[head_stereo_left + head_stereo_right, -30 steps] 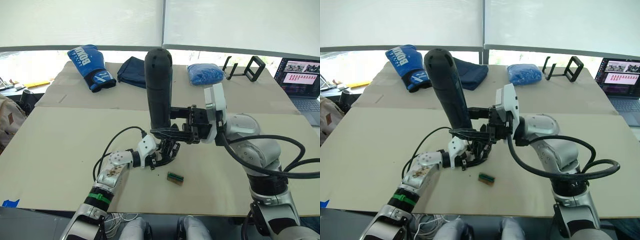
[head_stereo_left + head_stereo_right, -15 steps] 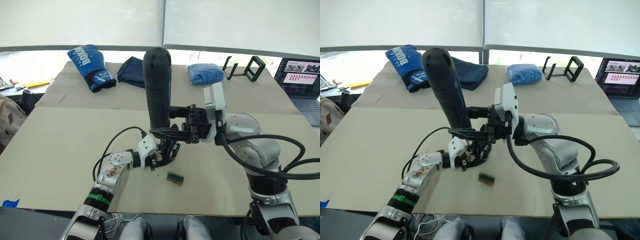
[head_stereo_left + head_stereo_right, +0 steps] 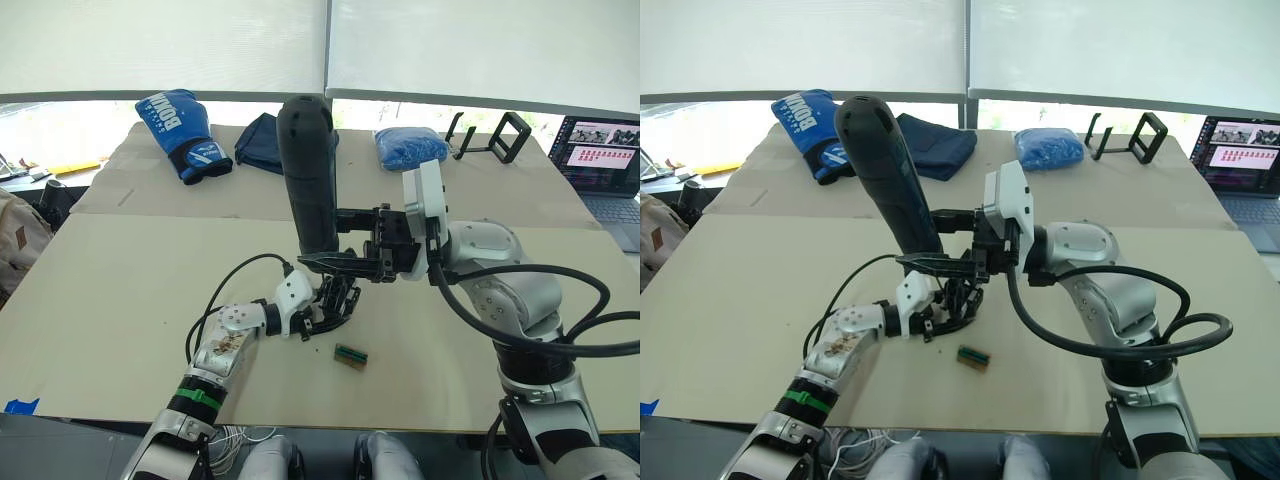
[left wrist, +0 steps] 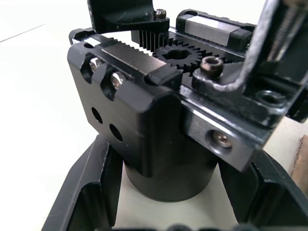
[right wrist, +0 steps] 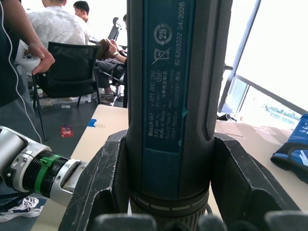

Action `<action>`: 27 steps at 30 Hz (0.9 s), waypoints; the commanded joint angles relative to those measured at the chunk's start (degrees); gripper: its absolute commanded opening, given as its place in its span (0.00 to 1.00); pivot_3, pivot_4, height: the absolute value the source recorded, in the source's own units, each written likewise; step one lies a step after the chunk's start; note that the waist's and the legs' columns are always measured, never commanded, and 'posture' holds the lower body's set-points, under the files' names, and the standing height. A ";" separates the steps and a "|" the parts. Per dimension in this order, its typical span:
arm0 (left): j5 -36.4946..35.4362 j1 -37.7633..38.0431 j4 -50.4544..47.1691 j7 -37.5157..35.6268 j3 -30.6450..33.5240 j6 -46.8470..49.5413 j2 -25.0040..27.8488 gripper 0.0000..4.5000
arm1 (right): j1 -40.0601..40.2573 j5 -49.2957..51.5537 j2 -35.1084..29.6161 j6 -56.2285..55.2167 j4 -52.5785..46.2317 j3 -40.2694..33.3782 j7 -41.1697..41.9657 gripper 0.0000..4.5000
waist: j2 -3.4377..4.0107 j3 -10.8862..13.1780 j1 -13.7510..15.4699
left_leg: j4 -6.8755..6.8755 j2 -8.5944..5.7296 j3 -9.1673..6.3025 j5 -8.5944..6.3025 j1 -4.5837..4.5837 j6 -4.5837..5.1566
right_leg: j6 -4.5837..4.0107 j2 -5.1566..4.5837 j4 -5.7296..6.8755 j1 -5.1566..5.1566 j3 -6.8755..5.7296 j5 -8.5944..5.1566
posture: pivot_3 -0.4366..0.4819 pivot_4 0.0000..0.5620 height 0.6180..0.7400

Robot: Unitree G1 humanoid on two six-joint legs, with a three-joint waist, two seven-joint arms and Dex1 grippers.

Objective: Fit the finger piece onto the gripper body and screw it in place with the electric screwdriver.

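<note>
The gripper body (image 3: 336, 297), a small black mechanism with a gear and toothed rails, stands on the table with my left gripper (image 3: 328, 306) shut on its round base (image 4: 168, 178). A black piece that looks like the finger piece (image 4: 126, 13) sits on its far rail beside a screw head. My right gripper (image 3: 322, 240) is shut on the electric screwdriver (image 3: 308, 170), a thick black cylinder held nearly upright over the body, rounded end up. In the right wrist view both fingers (image 5: 101, 183) clamp the screwdriver (image 5: 173, 96). Its tip is hidden behind the fingers.
A small green-brown block (image 3: 350, 355) lies just in front of the body. At the table's back are a blue boxing glove (image 3: 185, 130), dark cloth (image 3: 262, 143), a blue bag (image 3: 410, 148) and a black stand (image 3: 495, 138). A laptop (image 3: 605, 160) sits far right. People (image 5: 57, 29) are nearby.
My right gripper and the screwdriver have tilted slightly, the rounded top leaning more to the left. The left gripper and the body have stayed put.
</note>
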 commanded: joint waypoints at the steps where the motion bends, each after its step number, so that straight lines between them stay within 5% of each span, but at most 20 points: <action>1: 0.29 1.52 0.57 -0.64 -1.65 1.18 0.02 0.52 | -2.46 1.73 0.04 0.04 -2.44 -0.99 -0.15 0.43 | 0.00 0.00 0.00 | 0.00 0.00 0.00 0.00 0.00 0.00 | 0.00 0.00 0.00 0.00 0.00 0.00 | 0.48 0.27 1.00; 27: 0.20 1.43 0.71 -0.88 -1.57 1.26 0.20 0.52 | -1.86 3.70 0.91 1.86 -3.80 -1.13 -1.63 0.43 | 0.00 0.00 0.00 | 0.00 0.00 -0.01 0.00 0.00 0.00 | 0.00 -0.01 0.00 0.00 0.00 0.00 | 0.48 0.27 1.00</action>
